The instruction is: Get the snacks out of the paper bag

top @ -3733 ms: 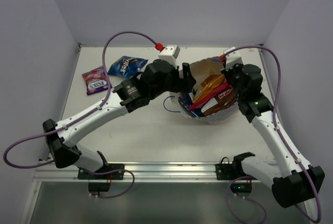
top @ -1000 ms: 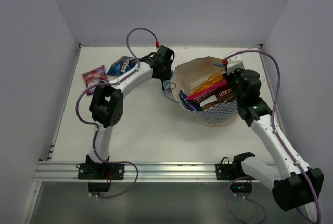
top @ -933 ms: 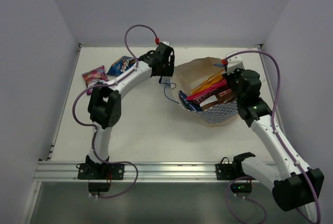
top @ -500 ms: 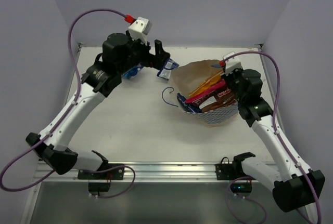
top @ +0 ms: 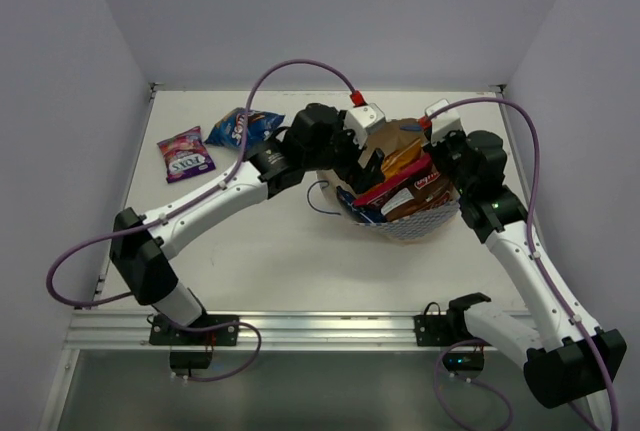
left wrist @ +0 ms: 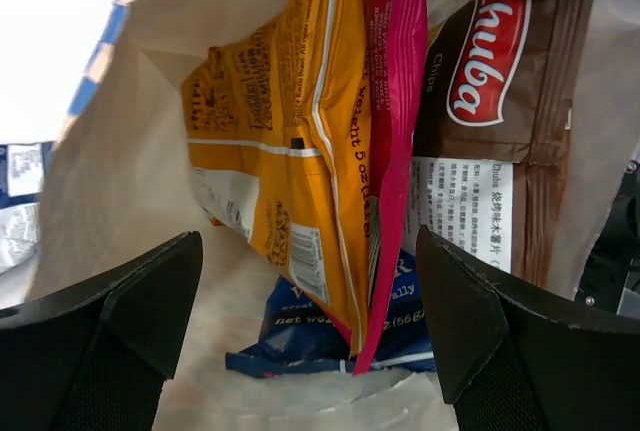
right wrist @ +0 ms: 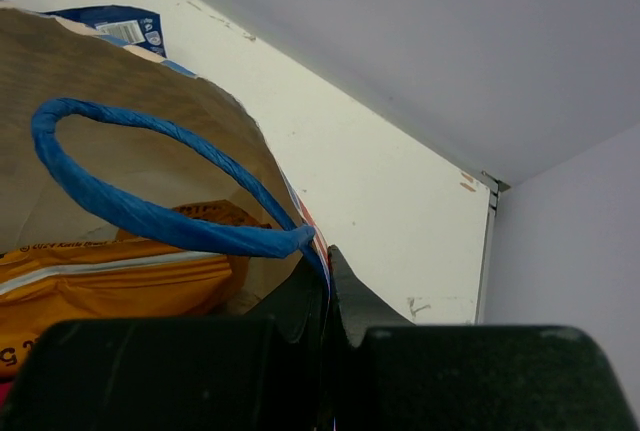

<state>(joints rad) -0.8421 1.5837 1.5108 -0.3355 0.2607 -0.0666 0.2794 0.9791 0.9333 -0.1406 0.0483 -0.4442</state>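
The paper bag [top: 415,219] lies on its side, mouth toward the back left. My right gripper [top: 437,151] is shut on its rim beside a blue cord handle [right wrist: 150,213], as the right wrist view [right wrist: 328,261] shows. My left gripper [top: 368,156] is open and empty at the bag's mouth. In the left wrist view [left wrist: 310,351] its fingers [left wrist: 100,341] flank an orange-yellow packet [left wrist: 280,131], a pink-red packet [left wrist: 395,101], a brown-and-white chip bag [left wrist: 500,81] and a small blue packet [left wrist: 300,336] underneath. A pink-purple packet [top: 185,154] and a blue packet [top: 243,127] lie on the table.
A blue-white packet [right wrist: 115,23] shows on the table just beyond the bag's rim in the right wrist view. The walls close in the table at the back and both sides. A loose blue handle cord [top: 322,201] sticks out at the left of the bag.
My left gripper lifted a small blue-white packet out toward the back left, let it go, and is now back at the bag's mouth, open. My right gripper still holds the rim.
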